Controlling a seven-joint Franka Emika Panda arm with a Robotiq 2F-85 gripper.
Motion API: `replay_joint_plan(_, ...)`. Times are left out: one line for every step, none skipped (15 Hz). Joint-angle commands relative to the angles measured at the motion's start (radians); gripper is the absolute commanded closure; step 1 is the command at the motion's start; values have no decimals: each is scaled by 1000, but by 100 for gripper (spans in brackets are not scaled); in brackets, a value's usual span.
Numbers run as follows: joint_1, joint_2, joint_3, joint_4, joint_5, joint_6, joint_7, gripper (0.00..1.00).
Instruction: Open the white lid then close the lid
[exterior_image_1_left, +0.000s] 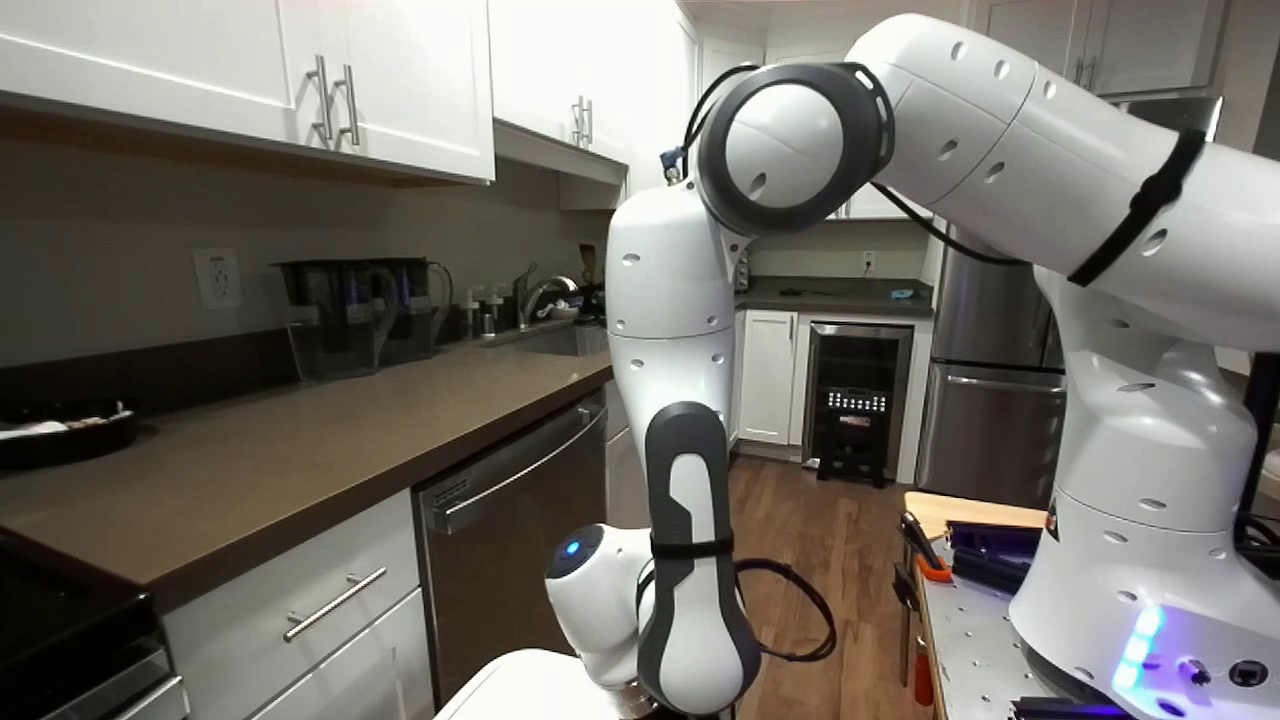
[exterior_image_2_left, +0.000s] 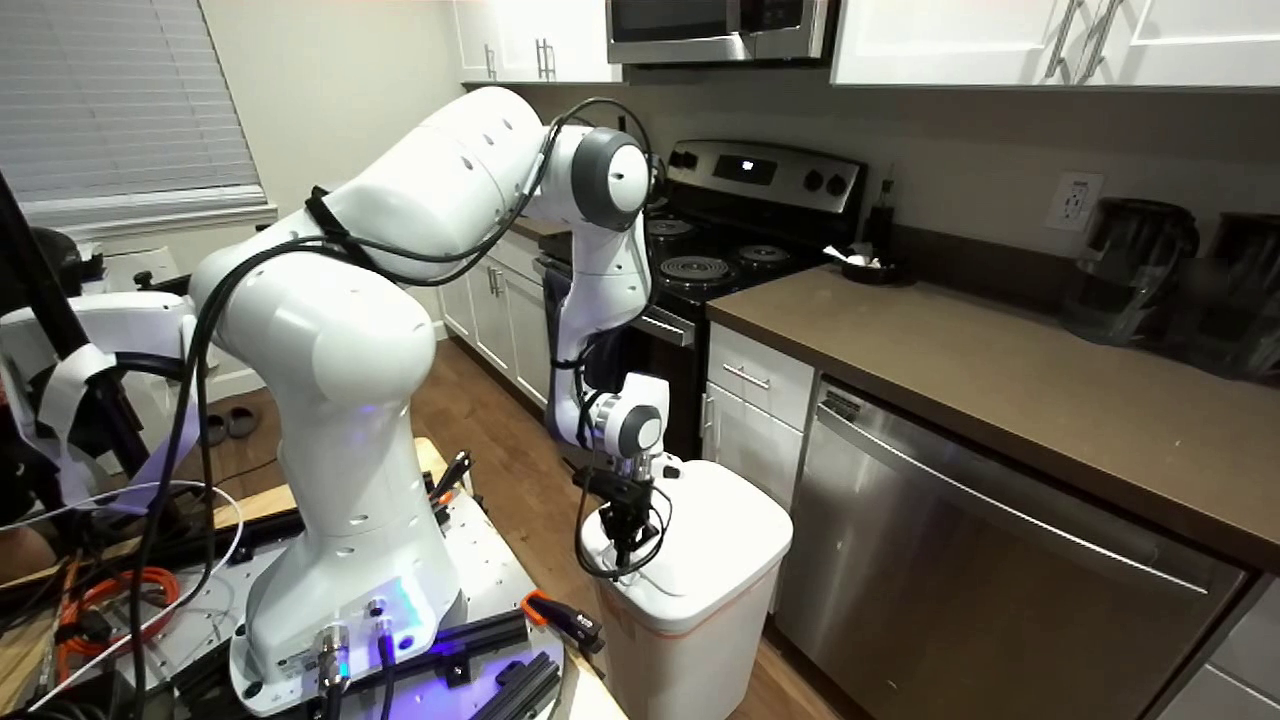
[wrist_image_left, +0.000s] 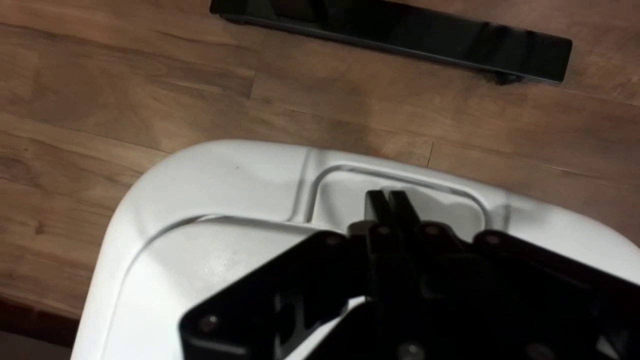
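White lid (exterior_image_2_left: 705, 535) lies flat across the top of the bin (exterior_image_2_left: 680, 660), so I log it as closed. Bin stands on the floor (wrist_image_left: 200, 85) between my table (exterior_image_2_left: 485, 555) and the dishwasher (exterior_image_2_left: 960, 560), presumably parked there to bring its near edge within my reach.

My gripper (wrist_image_left: 388, 197) points down over the tab (wrist_image_left: 442, 205) let into that edge. Fingers (wrist_image_left: 377, 210) drawn together, nothing seen between them; likely chosen because paired tips make one stiff prod, better for pushing than pinching. Whether they touch the tab I cannot tell.

Judgement: opening step in hand, though a last press-down after closing would look alike. If the tab is a push latch, a straight press near its middle should serve; off-centre, the tips may skid on the smooth plastic or shove the bin.
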Motion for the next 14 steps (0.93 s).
replay_joint_plan(-18,15,6,-7,26,-1,-33,99)
replay_joint_plan(-15,27,2,-9,23,22,-31,96)
replay_joint_plan(-14,36,0,-10,21,37,-32,94)
replay_joint_plan(-13,47,0,-10,21,56,-32,94)
replay_joint_plan(-15,57,2,-8,22,68,-34,93)
replay_joint_plan(-15,63,3,-8,23,75,-36,94)
replay_joint_plan(-17,62,7,-12,23,82,-39,93)
replay_joint_plan(-16,44,8,-20,21,74,-45,94)
replay_joint_plan(-12,30,7,-23,22,54,-45,95)
replay_joint_plan(-29,-1,22,-29,23,17,-61,95)
replay_joint_plan(-31,-21,26,-34,23,-3,-67,94)
replay_joint_plan(-35,-69,32,-48,20,-44,-80,94)
replay_joint_plan(-40,-92,40,-50,18,-70,-91,95)
replay_joint_plan(-54,-143,57,-56,21,-136,-109,95)
